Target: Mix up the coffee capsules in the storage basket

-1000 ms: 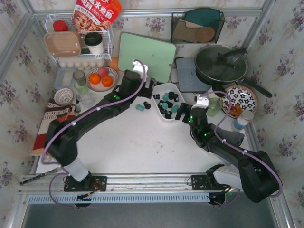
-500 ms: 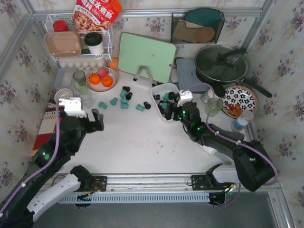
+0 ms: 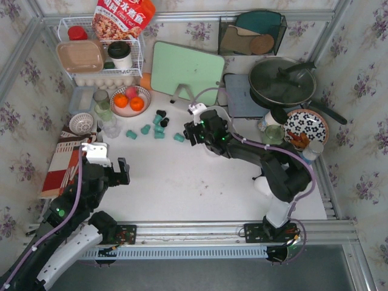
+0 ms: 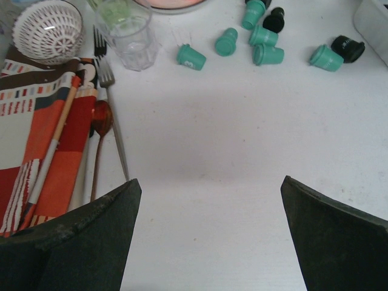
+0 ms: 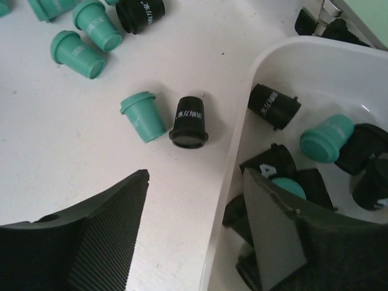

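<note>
Right gripper being held open astride the wall of the storage basket, nothing being gripped, coffee capsules being seen inside it and scattered to its left, left gripper being held wide open farther left.

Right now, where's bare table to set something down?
Bare: the front-centre table patch between the left gripper, the loose capsules and the right arm. Crowded: around the storage basket, cutlery and cloth along the left edge, the back from wire rack to pan.
</note>
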Robot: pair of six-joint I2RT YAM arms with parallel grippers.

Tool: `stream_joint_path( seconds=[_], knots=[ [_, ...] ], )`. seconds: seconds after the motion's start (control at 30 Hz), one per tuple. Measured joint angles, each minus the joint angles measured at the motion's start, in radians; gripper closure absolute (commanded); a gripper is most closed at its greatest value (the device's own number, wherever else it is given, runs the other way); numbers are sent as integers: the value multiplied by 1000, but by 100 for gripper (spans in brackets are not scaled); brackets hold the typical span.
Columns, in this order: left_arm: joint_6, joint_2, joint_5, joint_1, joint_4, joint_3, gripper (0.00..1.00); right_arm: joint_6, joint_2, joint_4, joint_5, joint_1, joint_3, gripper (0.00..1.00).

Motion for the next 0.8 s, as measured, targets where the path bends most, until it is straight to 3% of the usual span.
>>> stream_joint_path(
  seconds=[0.33, 0.8],
  knots=[
    [-1, -24, 77, 21, 0, 3, 0, -65, 219, -127, 40, 116, 258, 41],
    [0, -90, 77, 31, 6, -18, 0, -128, 417, -224, 113, 124, 439, 48]
  ],
)
